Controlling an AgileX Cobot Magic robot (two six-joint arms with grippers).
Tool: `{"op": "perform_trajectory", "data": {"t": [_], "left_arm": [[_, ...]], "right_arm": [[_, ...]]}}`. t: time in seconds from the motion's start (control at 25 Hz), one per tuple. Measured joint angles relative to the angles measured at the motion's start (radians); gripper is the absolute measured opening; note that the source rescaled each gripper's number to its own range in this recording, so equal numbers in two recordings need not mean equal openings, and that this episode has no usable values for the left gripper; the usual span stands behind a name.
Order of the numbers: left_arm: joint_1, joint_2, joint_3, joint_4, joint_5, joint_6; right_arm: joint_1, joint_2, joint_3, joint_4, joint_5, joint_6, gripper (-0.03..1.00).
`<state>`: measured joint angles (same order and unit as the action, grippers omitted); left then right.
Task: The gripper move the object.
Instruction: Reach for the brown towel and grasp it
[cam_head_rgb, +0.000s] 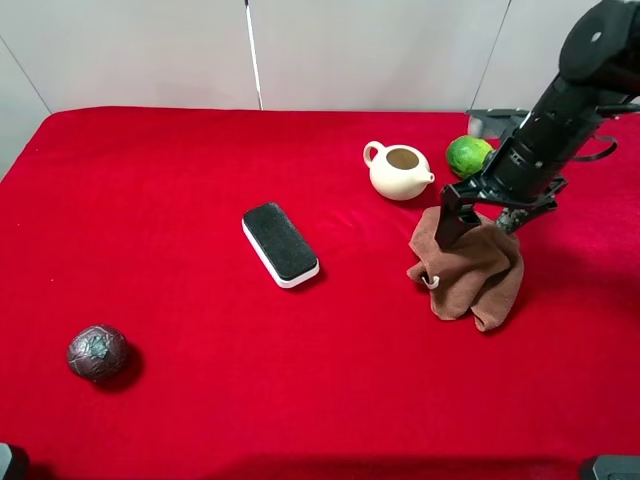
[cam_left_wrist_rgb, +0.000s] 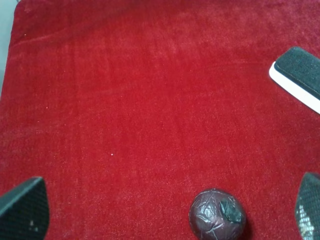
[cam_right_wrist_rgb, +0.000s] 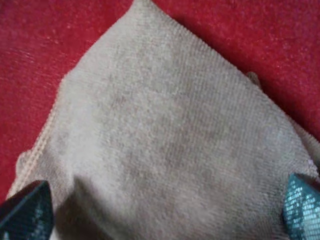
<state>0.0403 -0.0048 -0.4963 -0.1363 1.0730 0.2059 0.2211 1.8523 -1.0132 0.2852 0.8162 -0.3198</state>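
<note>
A brown cloth (cam_head_rgb: 470, 275) lies crumpled on the red table (cam_head_rgb: 180, 180), at the right. My right gripper (cam_head_rgb: 480, 222) is open and moves just above the cloth's far edge, with a finger on either side of it. In the right wrist view the cloth (cam_right_wrist_rgb: 165, 135) fills the space between the two spread fingertips, around the gripper's middle (cam_right_wrist_rgb: 165, 202). My left gripper (cam_left_wrist_rgb: 167, 200) is open and empty above the table. A dark mottled ball (cam_left_wrist_rgb: 217, 215) lies on the table well below and ahead of it. The left gripper does not show in the exterior view.
A black and white board eraser (cam_head_rgb: 280, 243) lies mid-table and shows in the left wrist view (cam_left_wrist_rgb: 300, 75). A cream teapot (cam_head_rgb: 398, 170) and a green fruit (cam_head_rgb: 467, 156) stand just behind the cloth. The dark ball (cam_head_rgb: 97, 352) is at the front left.
</note>
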Motion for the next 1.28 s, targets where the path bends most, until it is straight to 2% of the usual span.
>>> {"op": "perform_trajectory", "data": {"t": [0.8,0.88,1.08,1.28], "left_arm": [[0.0,0.0,0.0,0.0,0.0,0.0],[0.0,0.0,0.0,0.0,0.0,0.0],[0.0,0.0,0.0,0.0,0.0,0.0],[0.0,0.0,0.0,0.0,0.0,0.0]], "right_arm": [[0.011,0.095,-0.001,-0.049,-0.019,0.038,1.0],[0.011,0.095,-0.001,-0.059,-0.019,0.04,0.91],[0.011,0.095,-0.001,-0.072,-0.016,0.045,0.59],[0.011,0.095,-0.001,-0.074,-0.007,0.051,0.21]]}}
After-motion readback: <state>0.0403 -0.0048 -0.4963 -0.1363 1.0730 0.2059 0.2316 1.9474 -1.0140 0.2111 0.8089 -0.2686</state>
